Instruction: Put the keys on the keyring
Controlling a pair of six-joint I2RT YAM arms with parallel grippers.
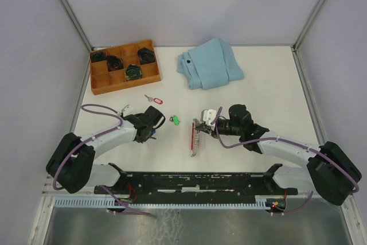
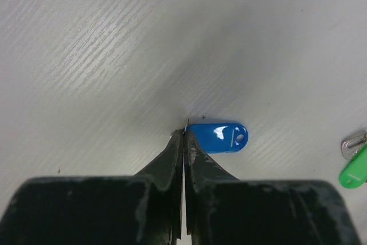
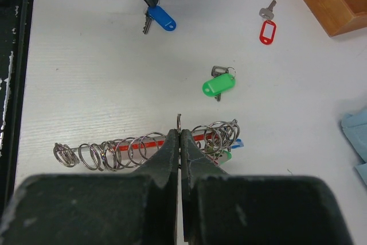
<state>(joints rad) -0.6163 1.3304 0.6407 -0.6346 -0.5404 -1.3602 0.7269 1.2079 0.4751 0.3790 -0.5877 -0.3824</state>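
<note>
At the far left corner of the bench (image 1: pixel 269 96) stands a wooden tray (image 1: pixel 97 87), and a red-tagged key (image 1: pixel 156 101) lies loose just nearer than it. Nearer the near edge, the left fingers (image 2: pixel 172 153) are clenched tight. The blue-tagged key (image 2: pixel 221 137) sits right at their tips, its tag pointing right, and its metal part seems to be pinched between them. A green-tagged key (image 1: pixel 176 120) lies free just to the right, between the two arms. Right of that, about mid-bench, the keyring (image 1: pixel 194 139) lies with its long axis running from near edge to far edge. The right fingers (image 3: pixel 169 147) are clamped on one of its loops at the far end. So the left arm has the key, and its target lies to its right, past the green tag. A folded blue cloth (image 1: pixel 209 64) rests by the far edge.
</note>
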